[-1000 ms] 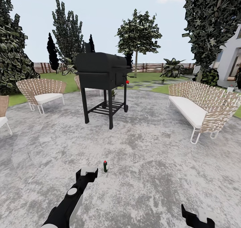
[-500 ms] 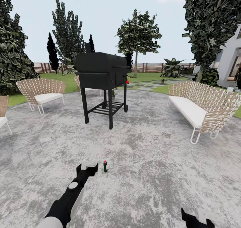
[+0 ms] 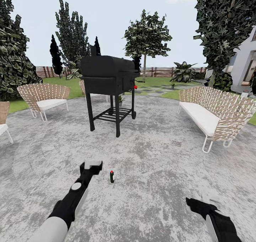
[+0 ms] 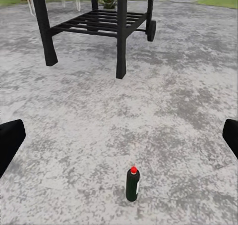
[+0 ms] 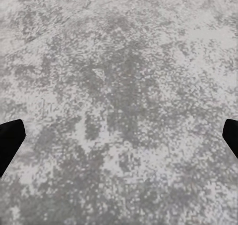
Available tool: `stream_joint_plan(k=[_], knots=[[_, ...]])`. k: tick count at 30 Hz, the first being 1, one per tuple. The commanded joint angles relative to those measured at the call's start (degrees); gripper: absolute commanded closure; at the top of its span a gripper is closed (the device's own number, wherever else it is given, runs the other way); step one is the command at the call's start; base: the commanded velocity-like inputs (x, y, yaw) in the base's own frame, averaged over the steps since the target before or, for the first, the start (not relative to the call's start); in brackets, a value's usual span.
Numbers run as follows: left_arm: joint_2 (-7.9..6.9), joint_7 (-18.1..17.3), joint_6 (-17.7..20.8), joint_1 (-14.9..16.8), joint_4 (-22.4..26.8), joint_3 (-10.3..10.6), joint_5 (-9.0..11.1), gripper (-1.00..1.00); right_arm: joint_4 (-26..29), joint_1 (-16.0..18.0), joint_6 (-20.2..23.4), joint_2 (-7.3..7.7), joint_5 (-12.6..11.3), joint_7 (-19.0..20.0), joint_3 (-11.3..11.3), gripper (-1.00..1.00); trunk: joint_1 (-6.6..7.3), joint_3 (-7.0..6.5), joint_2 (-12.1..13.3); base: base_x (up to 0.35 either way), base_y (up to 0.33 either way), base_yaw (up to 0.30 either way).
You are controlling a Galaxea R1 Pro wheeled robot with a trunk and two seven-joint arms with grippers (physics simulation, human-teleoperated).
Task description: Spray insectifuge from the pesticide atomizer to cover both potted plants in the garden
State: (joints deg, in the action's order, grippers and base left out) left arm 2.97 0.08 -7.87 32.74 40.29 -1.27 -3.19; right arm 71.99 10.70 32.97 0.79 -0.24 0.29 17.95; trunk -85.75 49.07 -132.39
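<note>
Atomizer (image 3: 112, 177) stands upright beside left pincer (image 3: 91, 165).

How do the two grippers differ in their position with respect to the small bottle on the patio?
The left gripper hangs close beside the pesticide atomizer, while the right gripper is far off to the other side. The left wrist view looks at the bottle; the right wrist view looks at bare paving. Both are open and hold nothing.

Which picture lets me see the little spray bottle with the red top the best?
The left wrist view: the pesticide atomizer stands upright on the grey patio, close and unblocked. The head view shows it smaller, beside the left gripper. The right wrist view shows bare paving.
</note>
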Motion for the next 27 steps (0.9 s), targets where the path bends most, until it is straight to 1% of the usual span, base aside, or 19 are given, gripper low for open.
stream_joint_plan(k=[1, 4, 5, 8, 11, 14, 24, 27], knots=[[-0.07, 0.0, -0.8, 0.0, 0.0, -0.1, -0.4, -1.0, 0.3, 0.0, 0.3, -0.02, 0.1, 0.0, -0.4, -1.0, 0.01, 0.06, 0.0, 0.0, 0.0, 0.0], [-0.2, 0.0, -1.7, 0.0, -0.1, -0.1, -0.5, -1.0, 2.8, 0.1, 0.4, 0.02, 0.3, 0.0, -4.4, -1.0, 0.01, 0.06, 0.0, 0.0, 0.0, 0.0], [-0.22, 0.0, -1.8, 0.0, -0.1, -0.1, -0.5, -1.0, 3.3, 0.1, 0.4, 0.01, 0.3, 0.0, -5.3, -1.0, 0.01, 0.06, 0.0, 0.0, 0.0, 0.0], [-0.24, 0.0, -1.9, 0.0, -0.2, -0.1, -0.6, -1.0, 4.0, 0.1, 0.4, 0.0, 0.3, -0.1, -6.6, -1.0, 0.01, 0.06, 0.0, 0.0, 0.0, 0.0], [-0.23, 0.0, -2.0, 0.0, -0.2, -0.1, -0.6, -1.0, 4.3, 0.1, 0.4, 0.0, 0.3, -0.1, -6.9, -1.0, 0.01, 0.06, 0.0, 0.0, 0.0, 0.0], [-0.24, 0.0, -1.9, 0.0, -0.2, -0.1, -0.5, -1.0, 4.3, 0.0, 0.4, -0.01, 0.3, -0.1, -7.0, -1.0, -0.65, 0.6, -1.2, 0.0, 0.0, 0.0], [-0.15, 0.0, -2.0, 0.0, -0.3, 0.0, -0.4, -1.0, 4.4, 0.0, 0.3, 0.14, -0.1, 0.0, -6.8, -1.0, -2.84, 3.18, -5.2, 0.0, 0.0, 0.0], [0.16, 0.0, -2.0, 0.0, -0.3, 0.3, -0.3, -1.0, 4.4, 0.0, 0.3, 0.17, -0.2, 0.0, -6.8, -1.0, -3.5, 3.99, -6.4, 0.0, 0.0, 0.0]])
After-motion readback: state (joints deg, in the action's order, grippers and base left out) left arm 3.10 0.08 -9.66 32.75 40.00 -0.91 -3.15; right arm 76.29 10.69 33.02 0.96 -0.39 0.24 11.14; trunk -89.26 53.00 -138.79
